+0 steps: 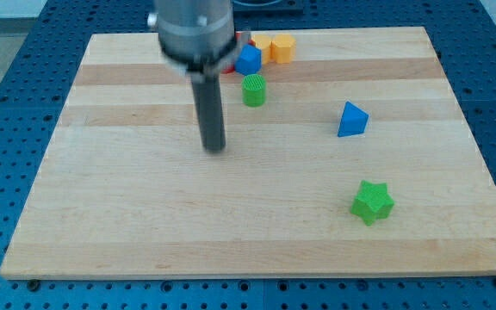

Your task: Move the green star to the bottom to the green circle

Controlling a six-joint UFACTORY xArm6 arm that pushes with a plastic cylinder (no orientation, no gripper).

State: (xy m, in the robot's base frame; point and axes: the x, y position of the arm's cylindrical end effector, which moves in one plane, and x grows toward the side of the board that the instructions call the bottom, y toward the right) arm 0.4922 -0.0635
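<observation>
Nearest the table's [58, 241] bottom edge, toward its bottom-right corner, lies the green star [372, 201], alone on bare wood with nothing touching it; this is the block the task wants shifted. Farther up and slightly left of it, roughly midway up the right half, stands the blue triangular block [351, 120], well apart from the star. The arm carries no end effector that could open or close, only a dark rod, so there is nothing released or clenched to report; its tip [214, 149] rests on the table left of centre, touching no block and well apart from the star, which suggests the push has not begun. Beyond the tip, closer to the top edge, sits the green circle [254, 89], a short cylinder, just to the rod's right. Behind it, against the top edge, a blue block [248, 60] of unclear shape crowds beside two orange-yellow blocks [274, 48] and a red block [235, 40] mostly hidden by the arm. The spot below the circle looks open, likely leaving room for the star to arrive.
</observation>
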